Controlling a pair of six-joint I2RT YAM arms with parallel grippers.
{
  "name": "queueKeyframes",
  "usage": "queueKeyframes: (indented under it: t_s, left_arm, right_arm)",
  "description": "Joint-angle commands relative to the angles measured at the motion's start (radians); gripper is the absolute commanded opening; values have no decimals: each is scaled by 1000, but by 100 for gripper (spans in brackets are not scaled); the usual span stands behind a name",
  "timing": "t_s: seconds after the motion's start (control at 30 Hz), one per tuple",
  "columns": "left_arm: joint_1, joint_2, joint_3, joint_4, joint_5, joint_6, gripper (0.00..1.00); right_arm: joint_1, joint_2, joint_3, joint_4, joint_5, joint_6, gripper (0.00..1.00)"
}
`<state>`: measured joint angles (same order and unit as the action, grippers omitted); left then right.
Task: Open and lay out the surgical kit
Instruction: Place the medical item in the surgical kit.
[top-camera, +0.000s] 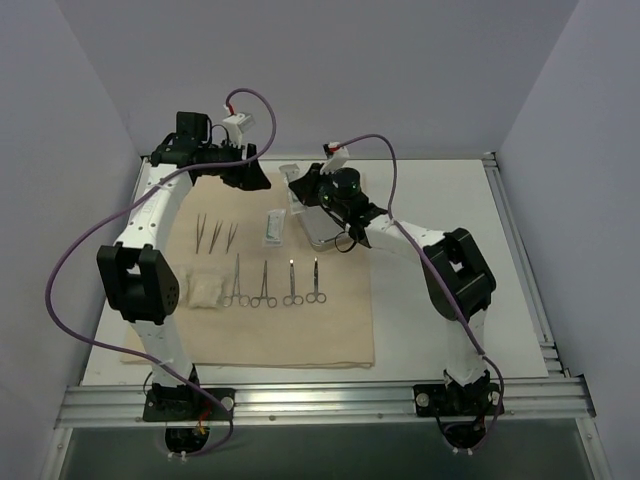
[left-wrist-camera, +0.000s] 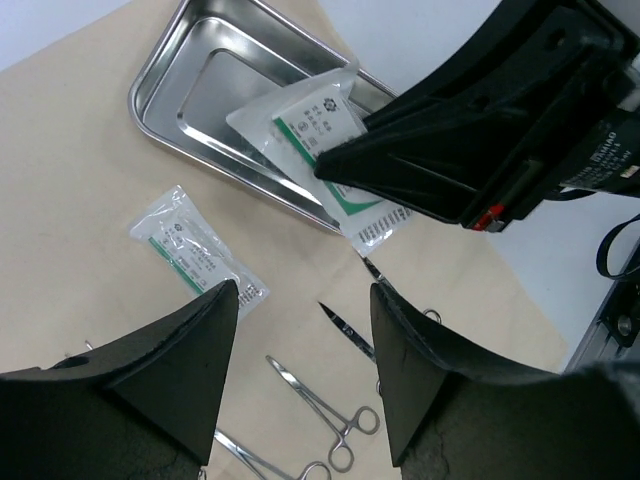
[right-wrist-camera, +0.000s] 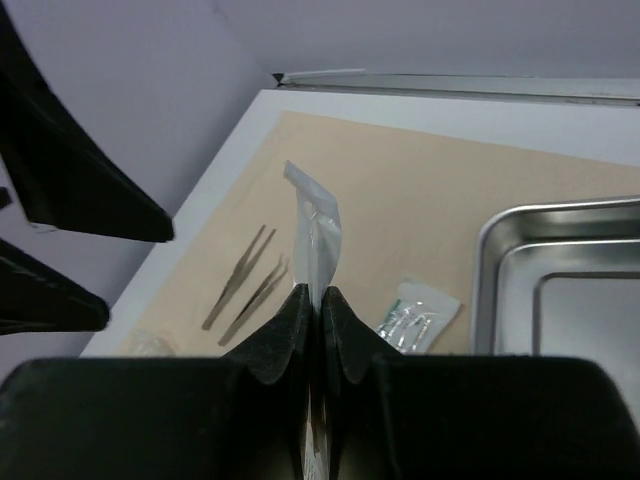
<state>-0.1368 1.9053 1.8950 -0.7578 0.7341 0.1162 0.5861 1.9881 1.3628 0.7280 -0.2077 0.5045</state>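
Note:
The surgical kit lies unwrapped on the beige cloth. The steel tray sits at the cloth's far right part. My right gripper is shut on the edge of a clear packet and holds it upright above the tray's left edge. That held packet shows label-up in the left wrist view. A second packet lies flat on the cloth. My left gripper hovers open above the cloth with nothing between its fingers, close to the right gripper. Forceps and scissors lie below it.
Tweezers lie at the cloth's far left, with white gauze nearer the left arm. Forceps and scissors form a row across the cloth's middle. The table's metal rail runs along the right edge.

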Motion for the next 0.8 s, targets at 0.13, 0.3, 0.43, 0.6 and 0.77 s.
queueKeyframes:
  t_s: [0.13, 0.3, 0.43, 0.6, 0.77]
  left_arm:
    - [37, -15, -30, 130, 123, -39, 65]
    - [39, -14, -28, 150, 162, -44, 64]
    - [39, -14, -25, 161, 186, -49, 64]
    - [42, -6, -17, 172, 185, -65, 64]
    - [52, 1, -13, 202, 189, -104, 64]
  right_arm:
    - [14, -57, -14, 289, -127, 65, 0]
    - [18, -38, -7, 306, -168, 85, 0]
    - [23, -22, 19, 307, -199, 97, 0]
    - [35, -9, 36, 312, -219, 98, 0]
    - [41, 1, 44, 324, -240, 109, 0]
